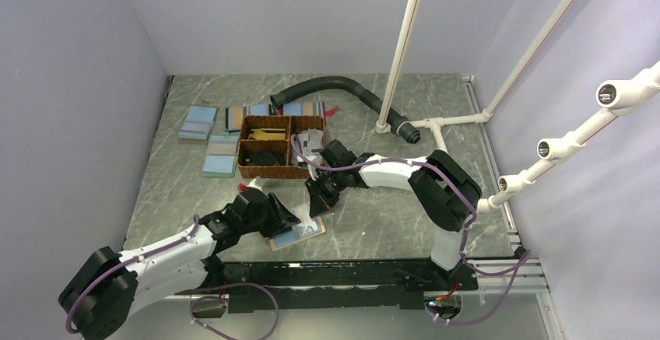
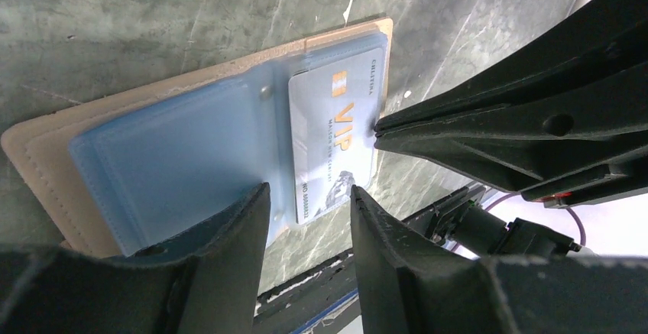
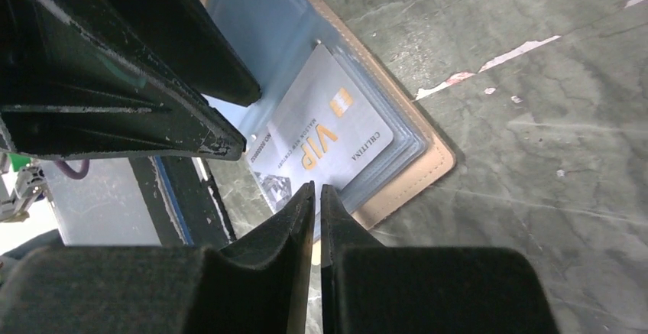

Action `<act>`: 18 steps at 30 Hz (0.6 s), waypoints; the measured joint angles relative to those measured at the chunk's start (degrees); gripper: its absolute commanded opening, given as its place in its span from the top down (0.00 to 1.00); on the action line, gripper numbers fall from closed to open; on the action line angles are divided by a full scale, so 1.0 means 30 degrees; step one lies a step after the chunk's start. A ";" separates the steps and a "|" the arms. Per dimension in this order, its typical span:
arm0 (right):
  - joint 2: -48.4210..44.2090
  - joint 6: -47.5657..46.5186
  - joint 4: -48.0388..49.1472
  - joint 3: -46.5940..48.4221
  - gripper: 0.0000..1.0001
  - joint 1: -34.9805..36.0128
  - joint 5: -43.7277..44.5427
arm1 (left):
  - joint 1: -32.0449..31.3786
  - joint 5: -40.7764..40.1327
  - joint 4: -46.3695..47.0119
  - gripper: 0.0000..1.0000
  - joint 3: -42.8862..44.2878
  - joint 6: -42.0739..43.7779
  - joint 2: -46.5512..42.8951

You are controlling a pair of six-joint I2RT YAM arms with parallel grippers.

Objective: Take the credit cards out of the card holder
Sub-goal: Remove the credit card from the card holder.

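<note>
Fingertips of my right gripper (image 3: 316, 190) pinched together on VIP card (image 3: 328, 131) edge. Left gripper (image 2: 306, 196) jaws apart, over card holder (image 2: 176, 147), lying open on table (image 2: 153, 13) between both arms.

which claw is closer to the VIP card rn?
Right. The right claw pinches the card at its long edge. The left claw stands open at its short end, one finger over the holder.
</note>
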 measured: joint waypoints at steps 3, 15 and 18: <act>0.0051 -0.0029 -0.0248 0.0189 0.92 0.0015 0.0444 | 0.0000 0.0080 0.0532 0.53 -0.0029 0.0000 0.0495; 0.0095 -0.0444 -0.0809 0.0306 0.92 0.0211 0.1865 | 0.0036 0.0503 0.2528 0.55 -0.0022 -0.0328 0.2623; 0.0182 -0.0568 -0.0991 0.0488 0.92 0.0393 0.1851 | 0.0095 0.0612 0.2645 0.55 -0.0022 -0.0364 0.2732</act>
